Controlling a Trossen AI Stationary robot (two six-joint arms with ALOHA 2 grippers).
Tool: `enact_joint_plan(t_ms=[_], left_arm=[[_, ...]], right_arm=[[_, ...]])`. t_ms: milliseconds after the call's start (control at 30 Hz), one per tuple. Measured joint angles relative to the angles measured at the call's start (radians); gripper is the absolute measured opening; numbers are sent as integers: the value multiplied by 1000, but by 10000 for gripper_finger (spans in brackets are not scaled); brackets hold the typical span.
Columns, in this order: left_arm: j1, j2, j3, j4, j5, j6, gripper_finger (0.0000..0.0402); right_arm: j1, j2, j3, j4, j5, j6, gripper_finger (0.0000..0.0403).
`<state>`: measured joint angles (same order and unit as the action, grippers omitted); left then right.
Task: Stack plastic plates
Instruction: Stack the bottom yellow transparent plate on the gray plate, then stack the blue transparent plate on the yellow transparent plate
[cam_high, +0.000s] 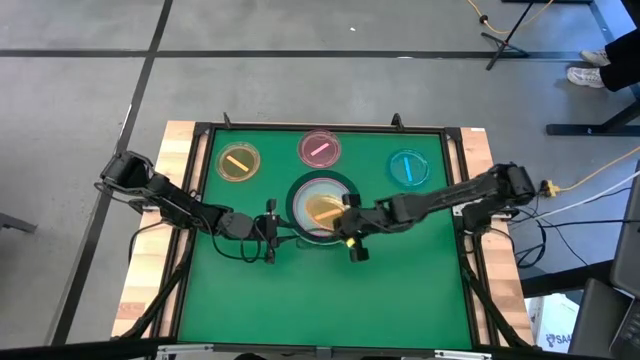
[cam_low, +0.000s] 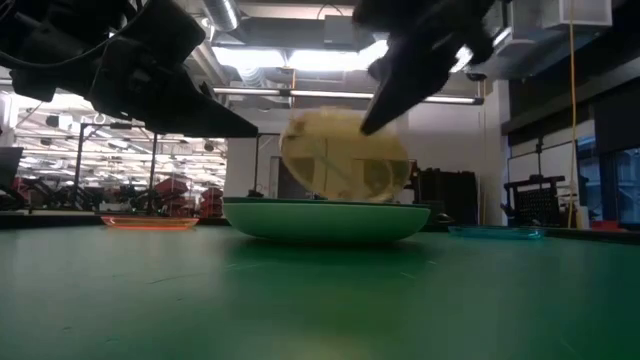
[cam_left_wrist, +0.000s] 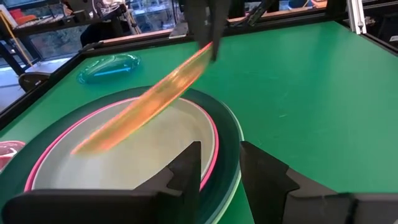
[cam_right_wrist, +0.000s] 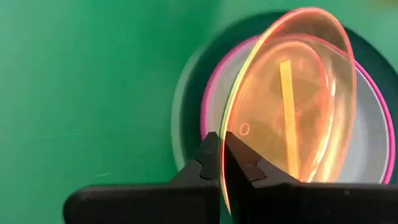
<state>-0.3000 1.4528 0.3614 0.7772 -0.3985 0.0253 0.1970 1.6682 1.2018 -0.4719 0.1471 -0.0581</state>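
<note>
The right end effector (cam_right_wrist: 222, 163) grips the rim of a small amber plate (cam_right_wrist: 292, 99), holding it tilted over the stack (cam_high: 300, 190) at the middle of the green surface (cam_high: 400, 290). The stack's top plate (cam_left_wrist: 143, 162) is pale, with a pink rim and dark green below it. The left end effector (cam_left_wrist: 219, 177) waits open just beside the stack's left side. Along the far edge lie an orange plate (cam_high: 238, 162), a pink plate (cam_high: 319, 149) and a cyan plate (cam_high: 408, 167); the amber plate's lower rim possibly touches the stack.
</note>
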Motion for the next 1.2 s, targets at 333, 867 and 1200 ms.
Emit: enact_joint_plan(t_ms=[333,867,1200], left_arm=[[0,0,0,-1,0,0,103],[-2,0,0,-1,0,-23,103],[-6,0,-2,-2,3,-41,103]], right_arm=[[-100,96,-1,63,-9,-10,1],[-106,91,-1,47,-30,24,125],[-105,-42,-1,-74,-141,18,163]])
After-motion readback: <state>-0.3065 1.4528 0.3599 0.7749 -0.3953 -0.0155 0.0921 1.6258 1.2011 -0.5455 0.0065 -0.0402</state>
